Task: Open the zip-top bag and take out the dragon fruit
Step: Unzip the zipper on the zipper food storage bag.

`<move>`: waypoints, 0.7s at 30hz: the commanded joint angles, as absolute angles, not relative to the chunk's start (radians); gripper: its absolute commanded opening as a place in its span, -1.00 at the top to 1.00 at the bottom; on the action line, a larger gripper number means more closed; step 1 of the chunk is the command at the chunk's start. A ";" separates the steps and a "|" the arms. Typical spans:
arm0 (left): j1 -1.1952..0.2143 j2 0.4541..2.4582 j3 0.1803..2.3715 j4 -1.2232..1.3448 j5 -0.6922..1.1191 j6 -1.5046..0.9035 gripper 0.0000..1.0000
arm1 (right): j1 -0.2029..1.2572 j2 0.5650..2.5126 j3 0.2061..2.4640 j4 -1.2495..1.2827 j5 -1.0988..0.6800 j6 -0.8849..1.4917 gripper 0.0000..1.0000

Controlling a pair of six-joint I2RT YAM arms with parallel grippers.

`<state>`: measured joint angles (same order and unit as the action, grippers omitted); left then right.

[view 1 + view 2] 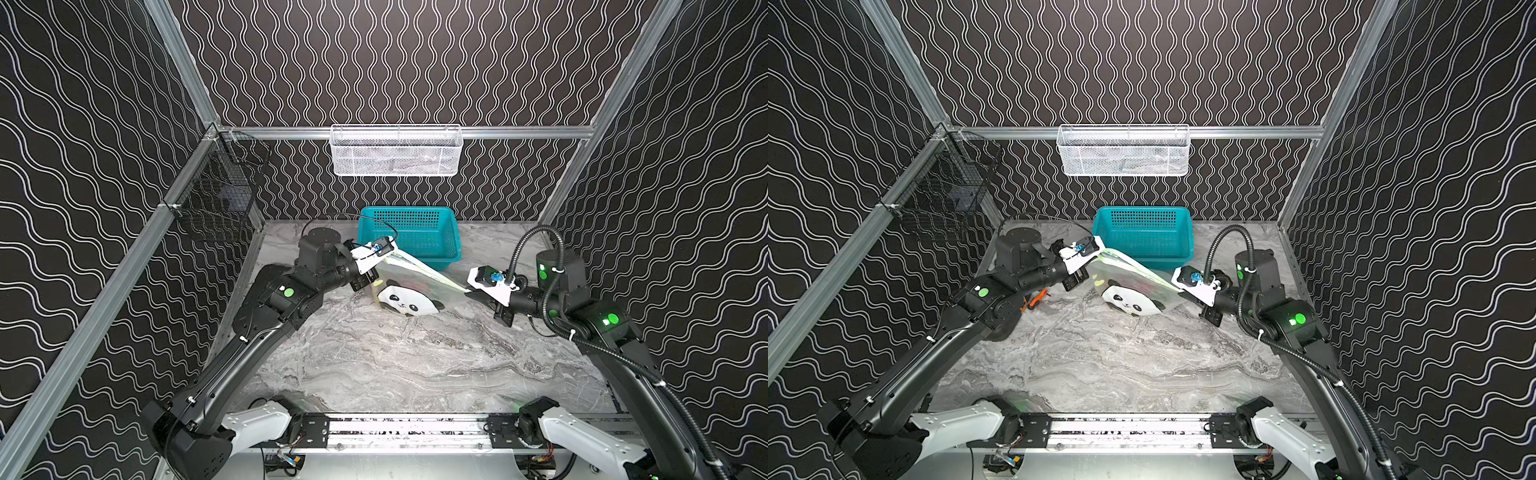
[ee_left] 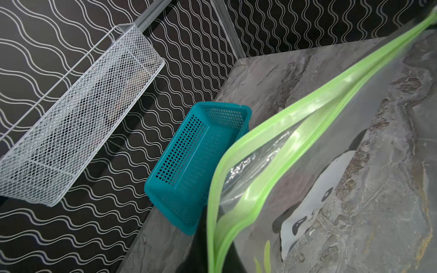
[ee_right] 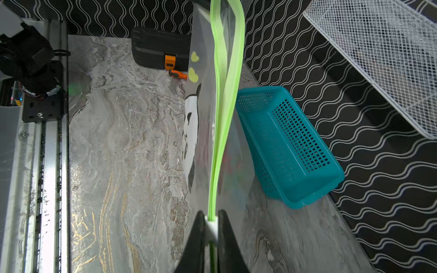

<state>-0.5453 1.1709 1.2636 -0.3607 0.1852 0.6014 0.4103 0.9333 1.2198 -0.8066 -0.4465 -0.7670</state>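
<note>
The zip-top bag (image 1: 409, 291) (image 1: 1133, 291), clear with a panda print, hangs stretched between my two grippers above the marble table. My left gripper (image 1: 376, 270) (image 2: 216, 260) is shut on the bag's left end of the lime-green zip strip (image 2: 272, 132). My right gripper (image 1: 471, 295) (image 3: 211, 219) is shut on the white slider (image 3: 211, 227) at the strip's other end. The strip's two green bands (image 3: 227, 71) stand apart along the middle. The dragon fruit shows only as a reddish blur (image 1: 417, 286) (image 3: 227, 160) through the plastic.
A teal perforated basket (image 1: 409, 237) (image 1: 1144, 237) stands just behind the bag. A white mesh basket (image 1: 395, 149) hangs on the back wall and a black wire one (image 1: 216, 195) on the left wall. A black case (image 3: 160, 49) and an orange-handled tool (image 1: 1034, 299) lie at the left.
</note>
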 commanded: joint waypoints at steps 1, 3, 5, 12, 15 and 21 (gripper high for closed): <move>-0.534 1.166 1.272 -0.307 0.095 0.607 1.00 | 0.408 0.896 1.202 -0.905 -0.387 -0.740 1.00; -0.532 1.168 1.277 -0.311 0.109 0.600 1.00 | 0.408 0.879 1.196 -0.913 -0.387 -0.737 1.00; -0.531 1.163 1.274 -0.303 0.153 0.600 1.00 | 0.407 0.873 1.185 -0.912 -0.395 -0.732 1.00; -0.530 1.152 1.268 -0.305 0.196 0.611 1.00 | 0.407 0.874 1.180 -0.930 -0.403 -0.736 1.00; -0.526 1.144 1.267 -0.303 0.199 0.614 1.00 | 0.405 0.854 1.166 -0.947 -0.368 -0.752 1.00; -0.527 1.153 1.254 -0.303 0.352 0.602 1.00 | 0.405 0.868 1.169 -0.889 -0.419 -0.708 0.78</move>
